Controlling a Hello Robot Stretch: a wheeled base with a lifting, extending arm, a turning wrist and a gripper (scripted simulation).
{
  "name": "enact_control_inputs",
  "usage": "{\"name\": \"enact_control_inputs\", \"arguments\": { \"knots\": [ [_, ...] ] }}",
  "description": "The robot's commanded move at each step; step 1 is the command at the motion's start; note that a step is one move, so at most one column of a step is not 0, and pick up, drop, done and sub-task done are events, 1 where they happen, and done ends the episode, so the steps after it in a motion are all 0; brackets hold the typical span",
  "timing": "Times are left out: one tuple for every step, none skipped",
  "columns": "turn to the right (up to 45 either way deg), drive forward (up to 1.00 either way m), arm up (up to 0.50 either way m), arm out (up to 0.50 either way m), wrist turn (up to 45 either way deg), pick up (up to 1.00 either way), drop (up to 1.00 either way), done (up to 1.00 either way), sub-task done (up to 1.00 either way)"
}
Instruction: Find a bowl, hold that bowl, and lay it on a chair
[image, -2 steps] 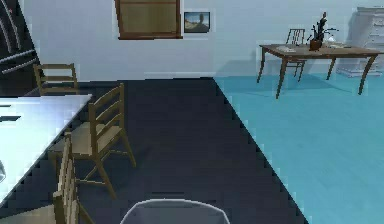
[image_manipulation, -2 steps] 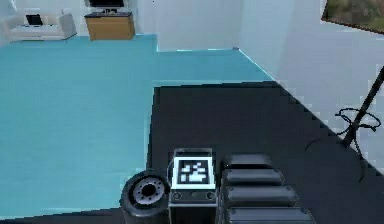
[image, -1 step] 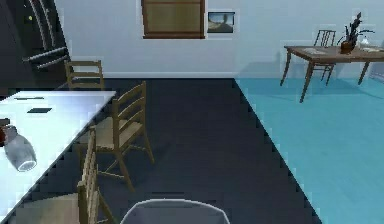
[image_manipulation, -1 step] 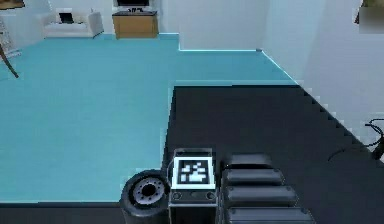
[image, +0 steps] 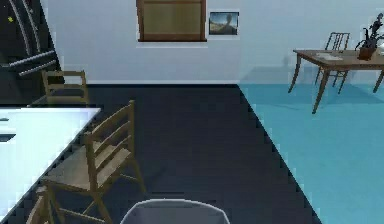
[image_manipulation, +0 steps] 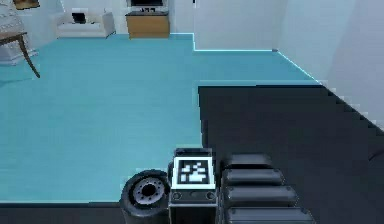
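Note:
Wooden chairs stand by a white table (image: 40, 135) at the forward view's left: one chair (image: 105, 150) at its side, another (image: 65, 88) at its far end, and a third (image: 40, 210) at the bottom corner. In the arm side view the arm's dark bar (image_manipulation: 255, 190) lies along the bottom edge, with a white marked square (image_manipulation: 193, 170) at its end. To the left of that square sits a wheel (image_manipulation: 148, 193), seen as a dark round body. My gripper's far end cannot be made out, so I cannot tell whether it holds anything.
A brown table (image: 340, 65) with a chair (image: 337, 45) and a plant (image: 370, 40) stands on teal floor at the far right. A dark fridge (image: 25, 40) is top left. A grey rounded shape (image: 180, 212) sits at the bottom edge. A white sofa (image_manipulation: 85, 22) and a cabinet (image_manipulation: 148, 22) lie far off across open teal floor (image_manipulation: 110, 110).

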Motion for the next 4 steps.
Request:
{"name": "enact_control_inputs", "arguments": {
  "knots": [
    [45.0,0.0,0.0,0.0,0.0,0.0,0.0,0.0,0.0],
    [45.0,0.0,0.0,0.0,0.0,0.0,0.0,0.0,0.0],
    [27.0,0.0,0.0,0.0,0.0,0.0,0.0,0.0,0.0],
    [-45.0,0.0,0.0,0.0,0.0,0.0,0.0,0.0,0.0]
  ]
}}
